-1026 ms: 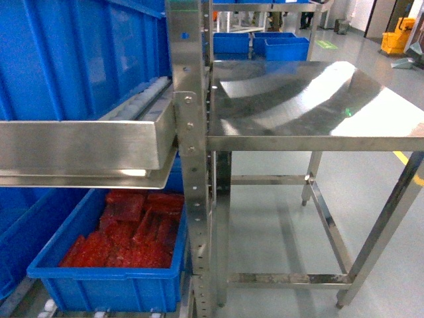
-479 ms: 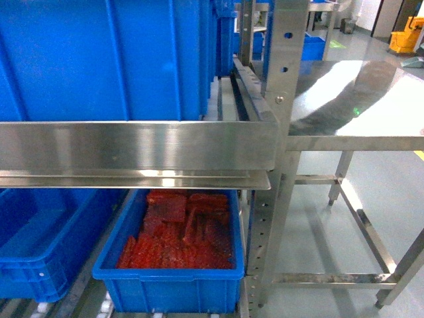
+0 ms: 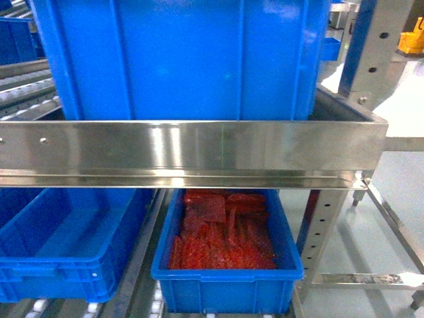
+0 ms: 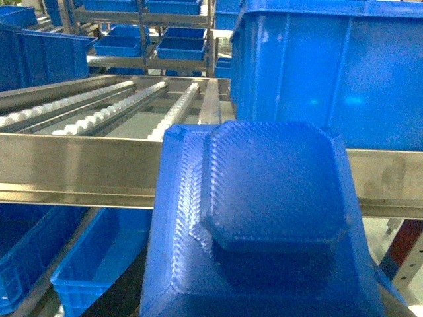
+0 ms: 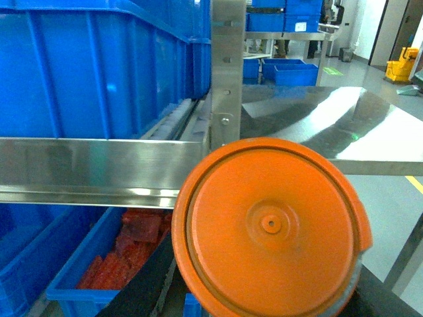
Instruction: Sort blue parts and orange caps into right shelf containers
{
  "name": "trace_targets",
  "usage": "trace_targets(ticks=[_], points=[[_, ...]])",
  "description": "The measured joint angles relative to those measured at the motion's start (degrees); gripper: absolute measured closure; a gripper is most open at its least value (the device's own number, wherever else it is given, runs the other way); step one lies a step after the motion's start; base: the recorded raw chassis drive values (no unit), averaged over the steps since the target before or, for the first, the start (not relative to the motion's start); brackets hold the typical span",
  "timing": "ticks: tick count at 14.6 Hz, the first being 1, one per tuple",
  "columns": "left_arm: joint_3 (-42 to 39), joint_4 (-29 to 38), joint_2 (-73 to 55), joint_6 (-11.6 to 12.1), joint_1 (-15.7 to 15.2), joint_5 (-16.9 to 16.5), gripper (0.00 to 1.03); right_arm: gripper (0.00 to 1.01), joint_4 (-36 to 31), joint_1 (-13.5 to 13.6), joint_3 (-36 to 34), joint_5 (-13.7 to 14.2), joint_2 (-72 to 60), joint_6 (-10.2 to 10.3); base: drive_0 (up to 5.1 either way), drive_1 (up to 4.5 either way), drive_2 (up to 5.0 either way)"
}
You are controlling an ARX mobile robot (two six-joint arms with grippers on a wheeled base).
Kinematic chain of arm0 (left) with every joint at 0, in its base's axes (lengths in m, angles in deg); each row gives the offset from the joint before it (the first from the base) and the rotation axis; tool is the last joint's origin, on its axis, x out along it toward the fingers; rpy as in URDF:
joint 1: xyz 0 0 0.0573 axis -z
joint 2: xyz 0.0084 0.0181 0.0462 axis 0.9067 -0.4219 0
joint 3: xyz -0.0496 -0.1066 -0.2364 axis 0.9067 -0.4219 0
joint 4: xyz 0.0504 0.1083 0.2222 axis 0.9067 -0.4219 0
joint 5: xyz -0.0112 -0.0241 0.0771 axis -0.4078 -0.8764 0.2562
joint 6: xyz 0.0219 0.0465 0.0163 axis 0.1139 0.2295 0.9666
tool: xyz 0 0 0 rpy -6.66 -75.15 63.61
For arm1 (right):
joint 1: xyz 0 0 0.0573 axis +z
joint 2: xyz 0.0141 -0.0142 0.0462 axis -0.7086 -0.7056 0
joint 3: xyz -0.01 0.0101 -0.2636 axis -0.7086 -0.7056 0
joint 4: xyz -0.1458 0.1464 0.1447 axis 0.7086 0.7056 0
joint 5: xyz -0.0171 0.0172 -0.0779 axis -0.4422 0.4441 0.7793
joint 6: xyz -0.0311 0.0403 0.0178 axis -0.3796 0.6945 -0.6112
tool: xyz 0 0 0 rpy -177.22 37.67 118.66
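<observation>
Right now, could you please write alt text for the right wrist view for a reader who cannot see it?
A round orange cap fills the lower foreground, close to the camera. Behind it, the steel shelf rail crosses the view, with a big blue crate above it and a blue bin of red pieces below. A shiny steel table stands to the right.

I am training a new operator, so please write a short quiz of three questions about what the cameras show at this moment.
1. True or false: the orange cap fills the right wrist view.
2. What colour are the contents of the small bin under the front rail?
A. red
B. green
C. white
3. Fill in: in the left wrist view, the tracks beside the large crate are made of white ____.

Key: 1 true; 2 A; 3 rollers.
</observation>
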Motion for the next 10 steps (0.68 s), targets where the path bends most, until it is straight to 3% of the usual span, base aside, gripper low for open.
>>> trace_targets(ticks=[10], points=[[0.0,0.02,0.0,0.0,0.0,-0.04,0.61,0.58,0.04,0.0,0.0,0.0,0.0,0.0,-5.0,2.4,2.4]])
